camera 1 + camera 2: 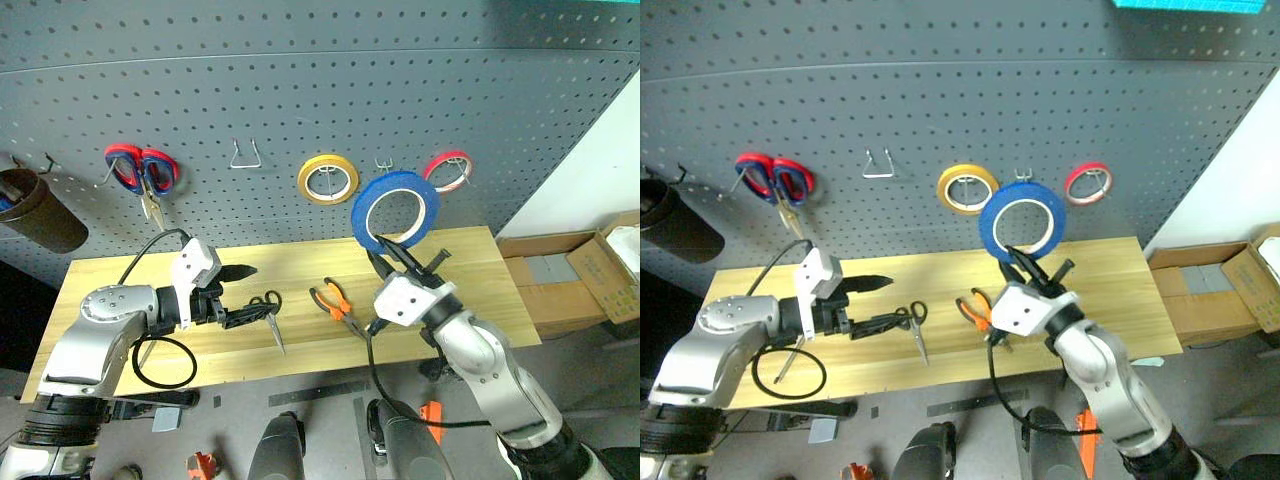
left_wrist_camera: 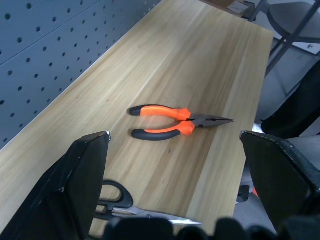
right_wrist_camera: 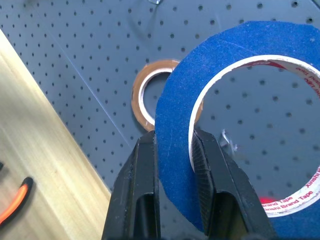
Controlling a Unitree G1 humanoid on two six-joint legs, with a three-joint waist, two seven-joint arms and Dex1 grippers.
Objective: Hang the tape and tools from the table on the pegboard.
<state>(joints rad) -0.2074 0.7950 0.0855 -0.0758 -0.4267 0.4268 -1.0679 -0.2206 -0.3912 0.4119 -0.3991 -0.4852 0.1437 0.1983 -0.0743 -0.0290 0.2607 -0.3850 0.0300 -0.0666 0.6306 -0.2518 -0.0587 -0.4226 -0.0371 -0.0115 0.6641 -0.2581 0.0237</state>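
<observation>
the right gripper (image 1: 385,250) clamps the blue tape (image 1: 395,211) at its six o'clock edge; the left gripper (image 1: 240,297) gapes wide above the table (image 1: 470,280).

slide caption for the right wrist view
Right claw shut on the blue tape, raised before the pegboard near the yellow tape.

A white wall (image 1: 600,170) is seen to the right of the grey perforated panel. Open cardboard boxes (image 1: 590,275) are stacked on the floor against it. A grey floor (image 1: 300,400) is seen below the bench, and a brown cup (image 1: 35,210) is hung at far left.
</observation>
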